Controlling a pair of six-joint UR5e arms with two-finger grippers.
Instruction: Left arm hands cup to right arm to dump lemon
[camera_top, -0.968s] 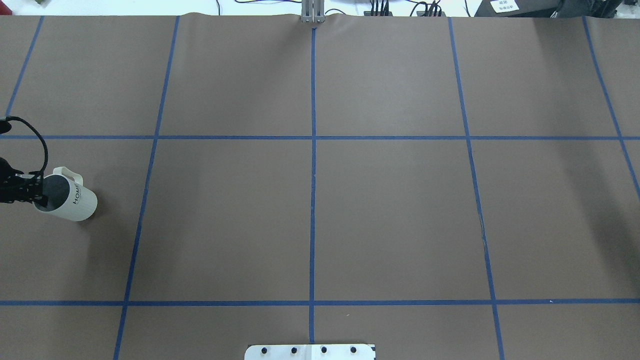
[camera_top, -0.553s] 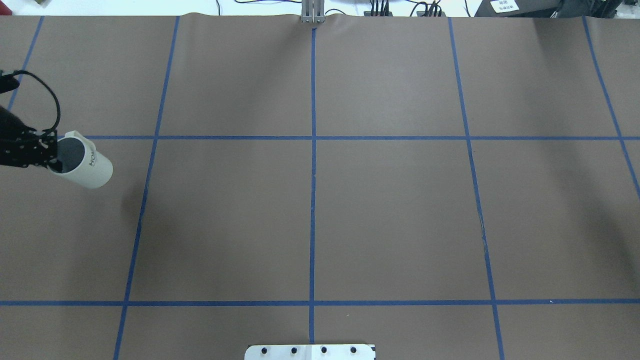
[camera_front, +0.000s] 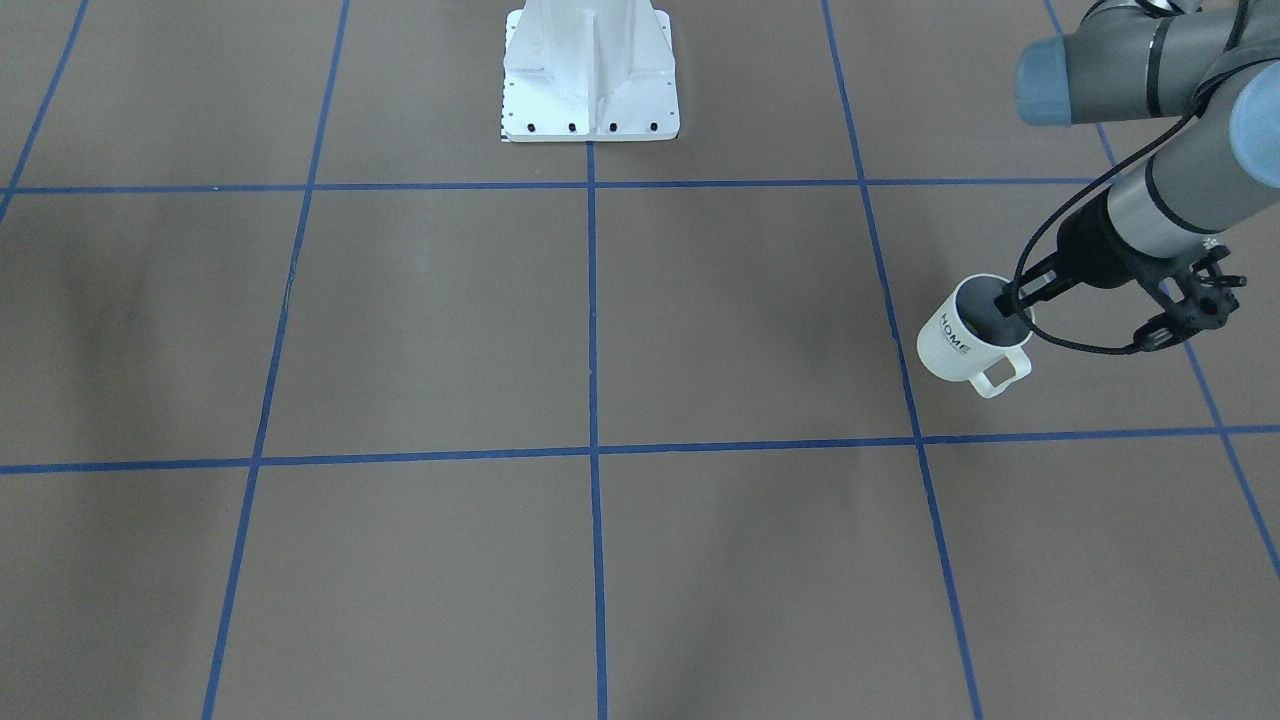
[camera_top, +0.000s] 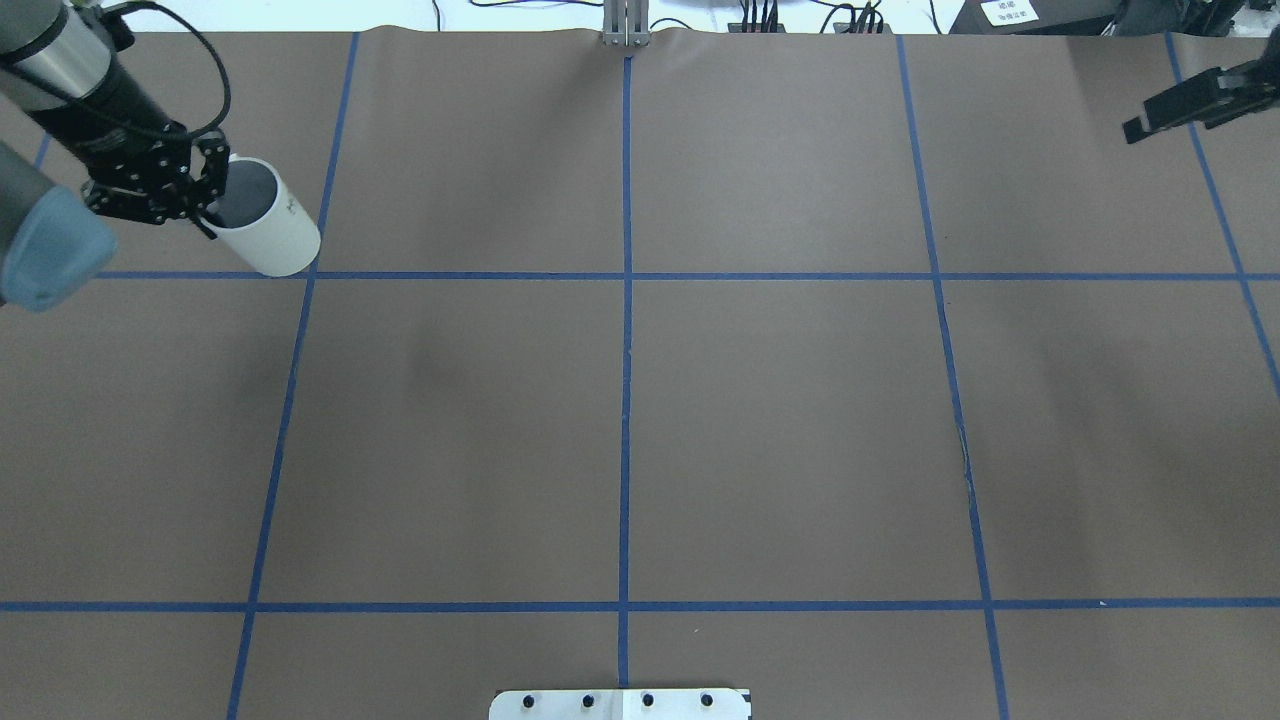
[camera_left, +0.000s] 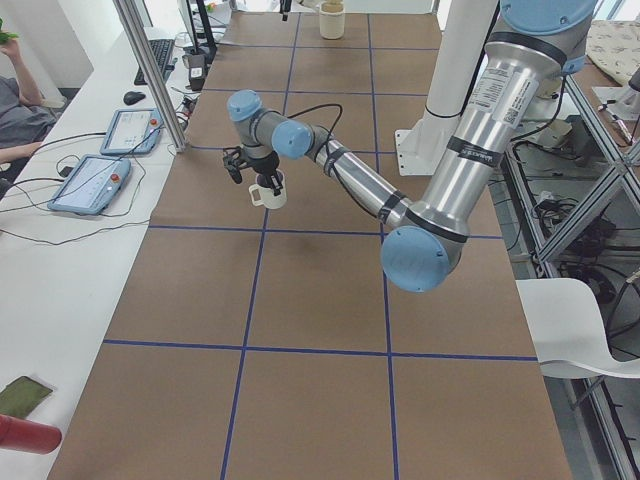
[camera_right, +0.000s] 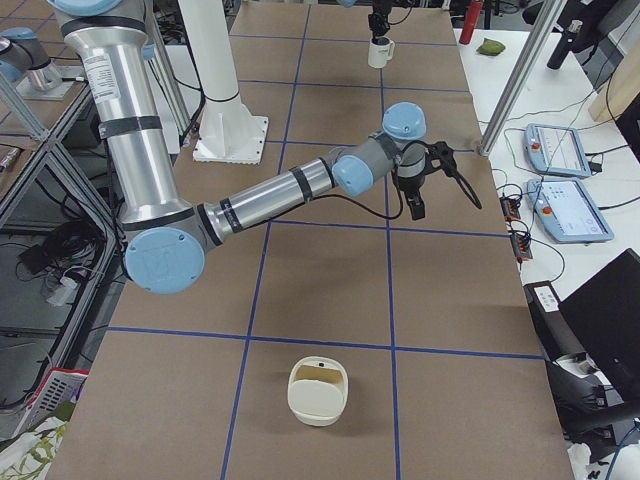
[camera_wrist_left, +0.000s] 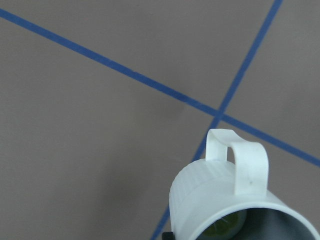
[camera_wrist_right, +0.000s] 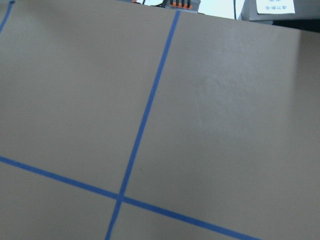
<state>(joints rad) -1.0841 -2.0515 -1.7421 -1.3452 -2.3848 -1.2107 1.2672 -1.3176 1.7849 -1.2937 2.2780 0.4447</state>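
In left tool (camera_top: 208, 200), cup (camera_top: 275, 240) aloft.

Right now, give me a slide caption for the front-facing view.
Left gripper holds the cup by its rim above the taped table, handle toward the camera.

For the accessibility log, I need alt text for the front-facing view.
At the right edge, the left arm's fingers pinch the rim of a cream mug lettered HOME, handle toward the camera. The brown table carries a blue tape grid; the robot's white base stands top centre.
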